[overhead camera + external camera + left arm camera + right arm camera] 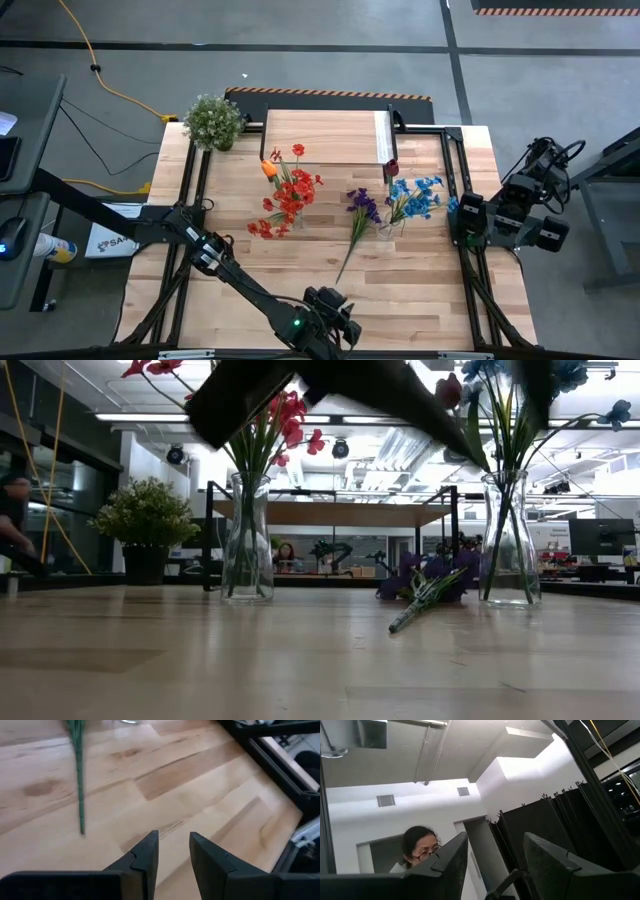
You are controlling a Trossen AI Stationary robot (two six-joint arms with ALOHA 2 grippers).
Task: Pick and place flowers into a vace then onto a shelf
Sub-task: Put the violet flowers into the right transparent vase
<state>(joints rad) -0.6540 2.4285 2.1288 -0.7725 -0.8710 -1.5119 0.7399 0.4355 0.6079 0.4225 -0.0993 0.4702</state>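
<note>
Two vases already hold flowers; from above, my left hand (335, 322) sits just short of the purple flower's stem (352, 245) on the desk (420, 290). Low view: arm hides some blooms. Left wrist: fingers narrowly parted, empty; I'd advance to straddle the stem. Right hand (495, 865) parted, empty, skyward.

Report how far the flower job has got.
Done: red flowers stand in one vase, blue flowers in another. In hand: nothing; the left gripper hangs open and empty above the table, near the stem of the purple flowers, which lie flat. The right gripper, open, waits at the table's right edge. Left: purple bunch into a vase, vases onto the shelf.
</note>
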